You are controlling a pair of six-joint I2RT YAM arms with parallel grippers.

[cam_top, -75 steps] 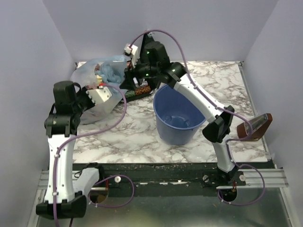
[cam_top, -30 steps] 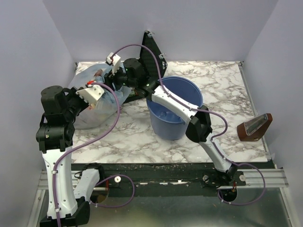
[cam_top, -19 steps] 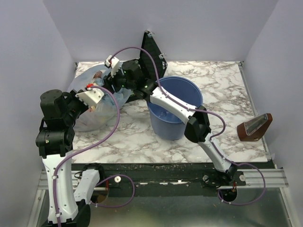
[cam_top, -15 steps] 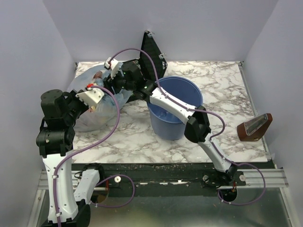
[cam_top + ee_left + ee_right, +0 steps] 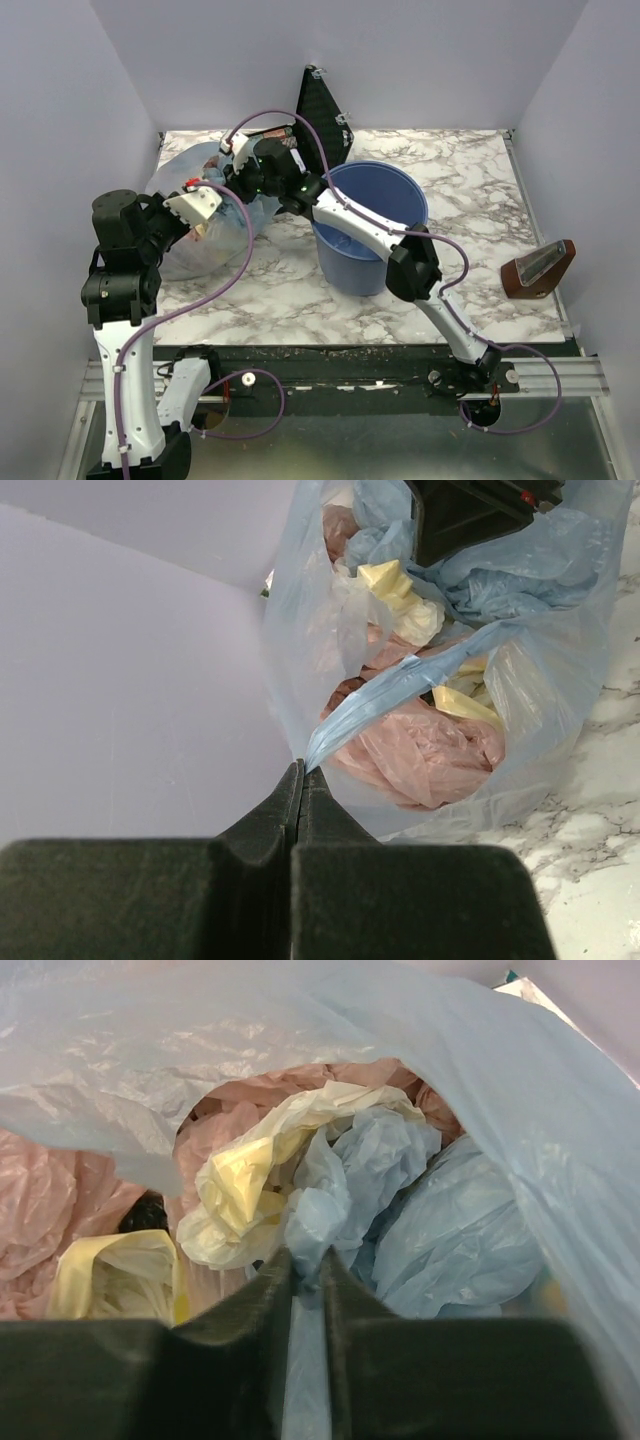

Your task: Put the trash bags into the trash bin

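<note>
A: Quick count pls. What's sitting on the white marble desk (image 5: 480, 180)?

B: 1 round blue plastic bucket (image 5: 350, 272), standing upright approx. mid-desk. 1 bulging clear plastic sack (image 5: 205, 255), lying at the far-left corner, near the bucket's left side. 1 flat black case (image 5: 318, 105), standing on edge at the far edge. 1 brown wedge-shaped block (image 5: 538, 268), sitting by the right edge.

A: And inside the sack?

B: Crumpled film pcs: pink film (image 5: 420, 750), yellow film (image 5: 235, 1185) and light blue. I can't tell the exact no. The crinkly light-blue film bag (image 5: 345, 1175) is lying among them inside the sack, w/ the yellow film touching its left side.

A: 2 grippers. What are they doing?

B: The right gripper (image 5: 305, 1260) is reaching into the sack's mouth. Its fingers are nearly together, pinching a fold of that light-blue film bag. The left gripper (image 5: 301, 770) is sitting at the sack's near-left side. Its fingers are pressing tight together on a pale-blue strip of the sack's own film, which is stretching from the tips to the sack.
</note>
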